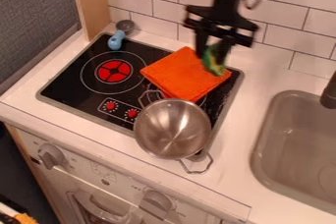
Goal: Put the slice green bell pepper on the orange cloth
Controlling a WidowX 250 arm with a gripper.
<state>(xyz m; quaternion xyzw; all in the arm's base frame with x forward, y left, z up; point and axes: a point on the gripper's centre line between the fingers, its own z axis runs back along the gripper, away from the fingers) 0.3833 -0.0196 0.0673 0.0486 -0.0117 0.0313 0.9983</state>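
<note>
Now the hand (212,58) is clamped on the pepper (213,63), long axis roughly upright, over the far right of the cloth (179,74); lowering should do.

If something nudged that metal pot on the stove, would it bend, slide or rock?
The pot would probably keep its shape, since it looks like smooth, shiny metal. It may be fairly light for its size, as it appears empty. A push near its rim might make it rock, because its sides look rounded.
</note>
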